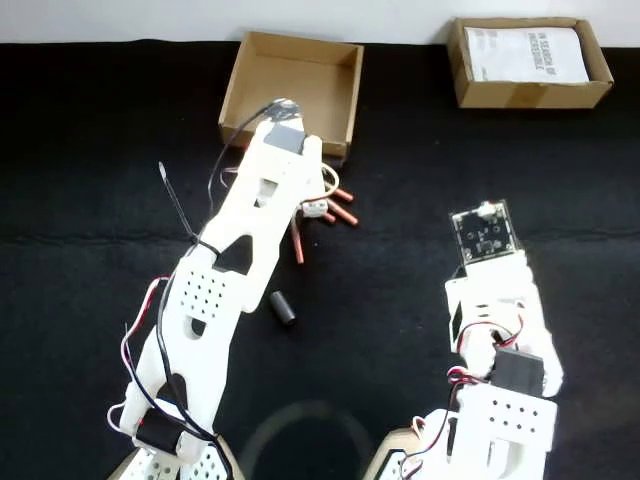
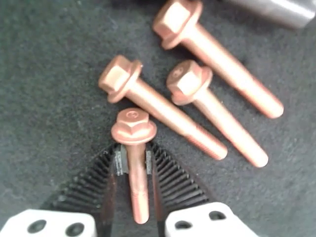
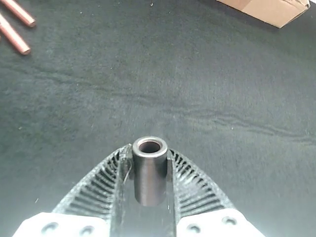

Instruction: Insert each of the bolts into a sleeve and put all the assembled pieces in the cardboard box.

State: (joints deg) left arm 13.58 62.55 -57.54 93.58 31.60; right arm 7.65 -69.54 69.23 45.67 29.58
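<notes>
My left jaws pinch one bolt (image 2: pixel 134 131) by its shank, beside three loose bolts (image 2: pixel 163 116) near the open cardboard box (image 1: pixel 300 48) at the tabletop's (image 1: pixel 90 200) far edge. My right jaws clamp a sleeve (image 3: pixel 149 170), bore exposed. Line the shank up with the bore before pushing.

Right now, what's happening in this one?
The left gripper is shut on a bolt, beside three loose bolts on the table near the box. The right gripper is shut on a sleeve. A spare sleeve lies between the arms. The box looks empty, and bolt and sleeve are not yet joined.
</notes>
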